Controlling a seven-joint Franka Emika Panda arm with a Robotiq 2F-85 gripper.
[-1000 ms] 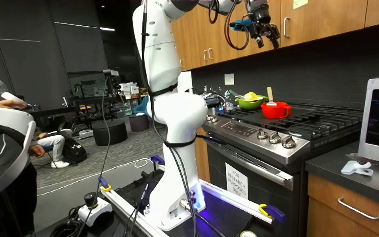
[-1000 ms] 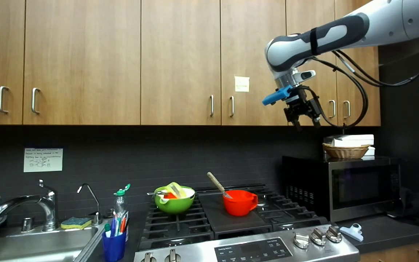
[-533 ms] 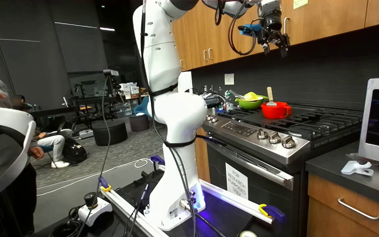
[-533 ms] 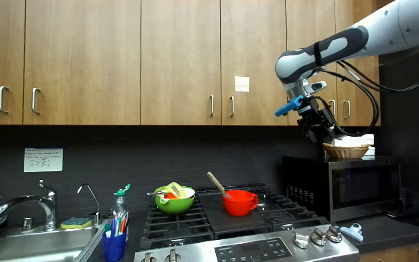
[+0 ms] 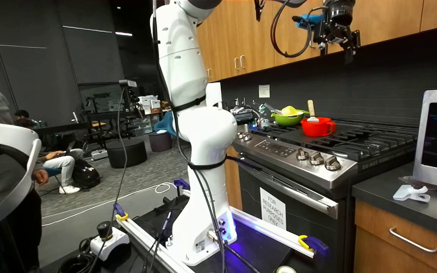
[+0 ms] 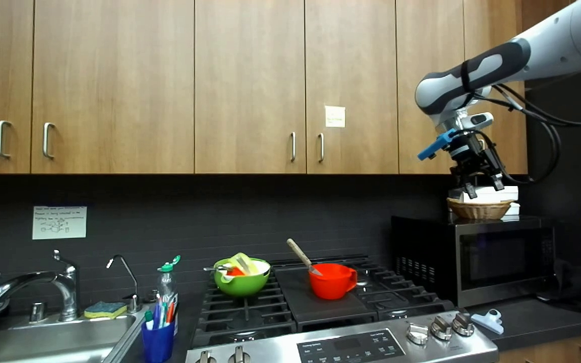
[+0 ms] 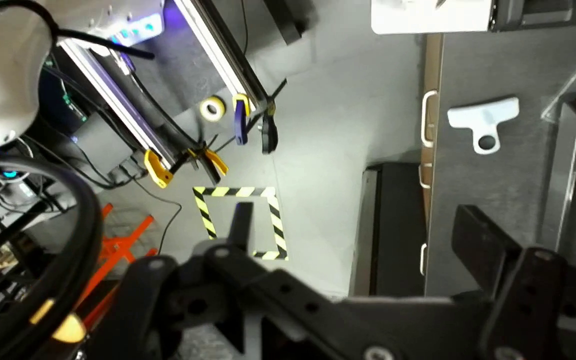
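Two fingers spread wide, empty, in midair; pale clip on dark counter well below.

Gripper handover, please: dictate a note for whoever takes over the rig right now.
Gripper: open, holding nothing, raised well clear of the pale clip.
Things: pale clip lying on the dark counter beside the microwave; red pot and green bowl on the stove.
Done: jaws open, nothing between them.
Left: pale clip, red pot and green bowl all rest ungripped.
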